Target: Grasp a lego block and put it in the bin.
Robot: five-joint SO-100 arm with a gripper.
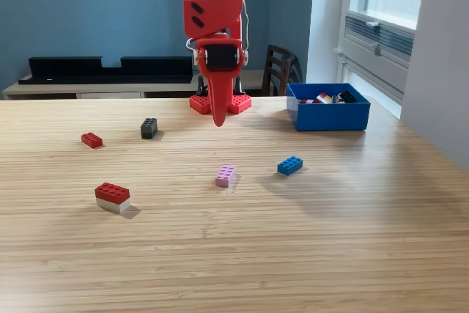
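My red gripper (218, 119) hangs pointing down above the table's far middle, its fingers together with nothing between them. Several lego bricks lie on the wood: a pink one (225, 175) in front of and below the gripper, a blue one (289, 165) to its right, a dark one (149, 127), a small red one (91, 139), and a red-on-white stack (113, 196) at the near left. The blue bin (327, 116) stands at the exterior view's far right and holds several bricks.
The arm's red base (220, 102) is fixed at the table's far edge. A dark chair (280, 70) stands behind the table. A black shelf unit (110, 69) runs along the blue wall. A white wall edge rises at the right.
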